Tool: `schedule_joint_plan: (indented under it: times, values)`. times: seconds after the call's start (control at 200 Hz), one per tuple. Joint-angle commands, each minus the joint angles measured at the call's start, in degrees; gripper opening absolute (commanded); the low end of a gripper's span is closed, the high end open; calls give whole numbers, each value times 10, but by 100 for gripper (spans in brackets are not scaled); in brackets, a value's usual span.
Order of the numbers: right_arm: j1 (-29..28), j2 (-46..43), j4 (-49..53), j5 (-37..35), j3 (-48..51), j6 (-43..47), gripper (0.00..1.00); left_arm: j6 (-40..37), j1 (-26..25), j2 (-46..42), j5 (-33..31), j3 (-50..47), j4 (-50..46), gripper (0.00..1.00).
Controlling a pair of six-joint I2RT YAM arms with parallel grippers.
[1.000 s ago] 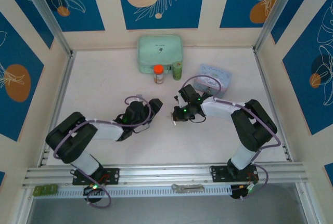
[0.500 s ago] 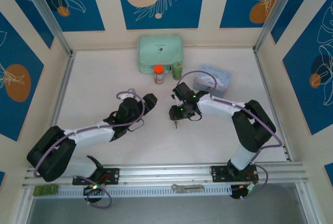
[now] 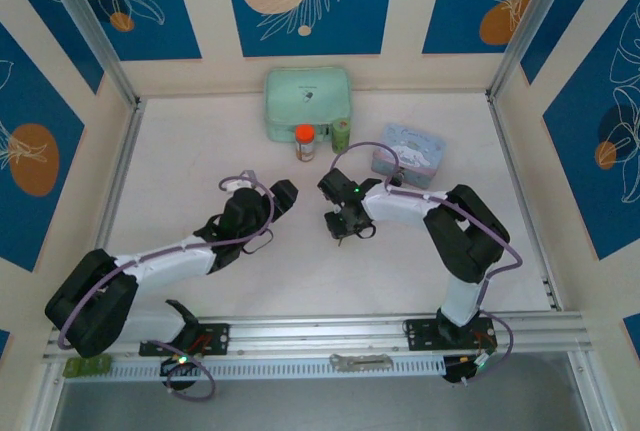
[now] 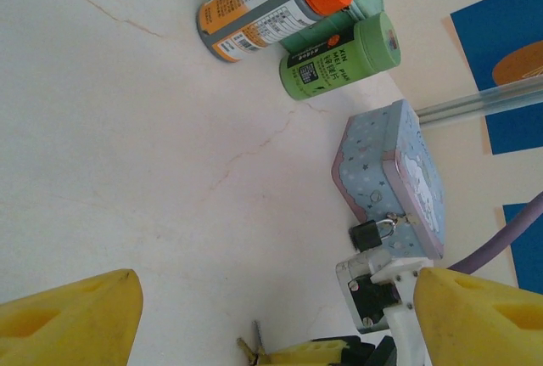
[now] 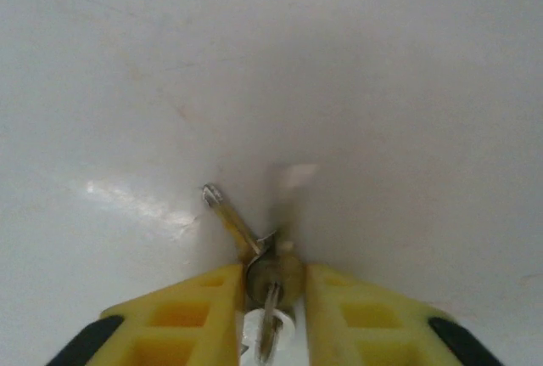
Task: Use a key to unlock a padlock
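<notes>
The padlock point(image 4: 374, 233), small and black with a silvery shackle, hangs from the latch of the light-blue tin point(image 4: 392, 172). In the right wrist view my right gripper point(image 5: 273, 285) is shut on the round head of the key point(image 5: 273, 274), low over the white table. A second small key point(image 5: 226, 214) fans out from the same ring. From above, the right gripper point(image 3: 345, 227) sits left of the tin point(image 3: 408, 150). My left gripper point(image 3: 283, 194) stands open and holds nothing, its yellow fingers point(image 4: 72, 319) spread wide, facing the right gripper and the key point(image 4: 255, 338).
A mint-green case point(image 3: 307, 103) stands at the back wall. In front of it are an orange-lidded jar point(image 3: 305, 143) and a green bottle point(image 3: 341, 135). A flat metal piece point(image 3: 361, 361) lies on the front rail. The walls close in on three sides.
The left arm has stretched out lower and its gripper has shifted slightly left. The right gripper has moved a little left, toward the table centre, with the key now between its fingers.
</notes>
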State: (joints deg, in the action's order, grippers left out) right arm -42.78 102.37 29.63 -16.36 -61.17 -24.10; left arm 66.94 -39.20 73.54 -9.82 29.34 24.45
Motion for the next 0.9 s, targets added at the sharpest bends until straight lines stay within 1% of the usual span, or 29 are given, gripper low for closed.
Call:
schedule_joint_plan:
  times: [0.0,0.05,0.11,0.175,0.285,0.46,0.63,0.78,0.895]
  values:
    - [0,32,5,2,5,-24,8,-14,7,-13,-15,-9,-5,83]
    - [7,29,-11,17,14,-27,0,-15,7,-15,-14,-9,-5,83]
    - [17,17,-41,47,31,-23,0,-17,7,-15,-8,-8,-4,83]
    - [25,-6,-89,81,57,5,0,-20,7,-12,0,-8,0,83]
    - [37,-49,-131,97,79,62,0,-23,7,-3,24,-10,27,83]
    - [58,-101,-172,135,104,109,0,-39,6,35,86,2,108,82]
    - [74,-134,-200,156,116,83,0,-29,5,74,128,14,183,79]
    - [90,-155,-242,193,137,49,0,-13,0,115,162,21,224,77]
    - [95,-175,-273,191,159,47,0,15,-3,146,180,17,273,75]
